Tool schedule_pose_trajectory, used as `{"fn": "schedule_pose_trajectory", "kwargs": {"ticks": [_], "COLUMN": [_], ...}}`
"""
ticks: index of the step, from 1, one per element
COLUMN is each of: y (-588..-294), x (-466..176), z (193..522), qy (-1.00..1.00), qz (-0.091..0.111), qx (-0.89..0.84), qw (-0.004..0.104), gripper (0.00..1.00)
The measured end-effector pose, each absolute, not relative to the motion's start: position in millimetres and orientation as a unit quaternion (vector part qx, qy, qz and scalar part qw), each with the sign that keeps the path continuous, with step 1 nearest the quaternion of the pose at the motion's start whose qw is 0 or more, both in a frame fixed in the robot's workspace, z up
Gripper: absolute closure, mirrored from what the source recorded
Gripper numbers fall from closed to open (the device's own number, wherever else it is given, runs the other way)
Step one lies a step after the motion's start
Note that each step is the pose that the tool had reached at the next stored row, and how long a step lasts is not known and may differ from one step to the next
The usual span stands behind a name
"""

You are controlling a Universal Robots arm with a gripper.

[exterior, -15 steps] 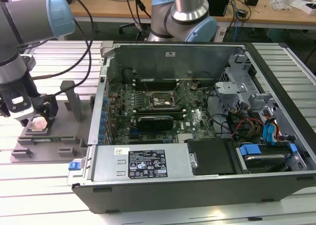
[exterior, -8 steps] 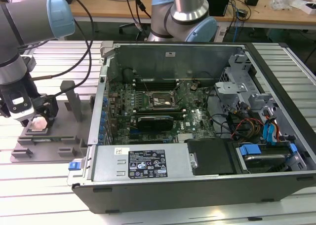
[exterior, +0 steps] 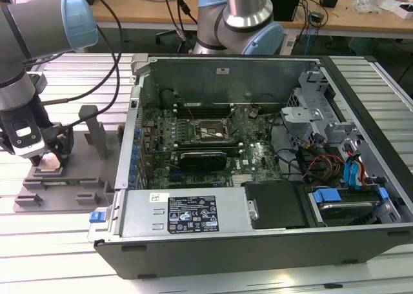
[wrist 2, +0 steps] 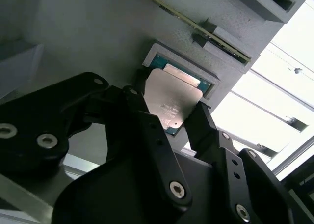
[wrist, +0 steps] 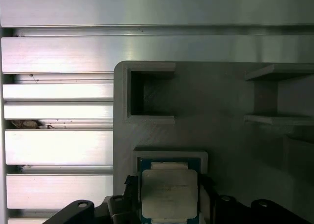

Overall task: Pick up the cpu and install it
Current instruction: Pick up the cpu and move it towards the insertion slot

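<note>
Slatted aluminium bench [exterior: 58, 255] carries the whole job. On the exterior view's left, toward its near edge, lies a grey fixture [exterior: 71, 181] with upright posts, and the gripper [exterior: 45, 155] is down on it at the end of the arm.

Both wrist views show the cpu [wrist: 169, 194] lying flat, silver plate up, inside the outline of a shallow pocket [wrist: 169, 154] partway along one edge of the fixture. The black fingers [wrist 2: 203, 123] are drawn in narrow and stand one at each of two opposite edges of the chip. In the second wrist view both seem to touch it, but the grip is still closing on the cpu. I cannot tell whether it has left the pocket floor.

Farther off, on the exterior view's right, is the open case [exterior: 193, 216], lying on its side. Its board [exterior: 258, 155] faces up, and the socket [exterior: 208, 131] on it shows a bare square middle, well apart from the chip. Behind that runs a desk [exterior: 161, 4] strewn with cables.

By my reading the step in hand is the pickup, and nothing of the install is done. Getting the chip out calls for a straight, level rise, since the pocket rim hugs it closely and a tilt could catch a corner.
</note>
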State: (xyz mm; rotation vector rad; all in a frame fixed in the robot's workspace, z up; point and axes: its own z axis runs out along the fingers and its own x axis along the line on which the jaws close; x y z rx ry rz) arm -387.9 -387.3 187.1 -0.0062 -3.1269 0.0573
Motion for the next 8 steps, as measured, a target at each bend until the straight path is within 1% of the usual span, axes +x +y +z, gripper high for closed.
{"fn": "schedule_pose_trajectory", "kwargs": {"ticks": [2,8], "y": [-387.3,-387.3], "x": [-387.9,-387.8], "z": [187.0,186.8], "qy": [-1.0,-1.0], "qz": [0.018,0.019], "qx": [-0.002,-0.002], "qw": [0.007,0.007], "gripper": [0.45,0.45]}}
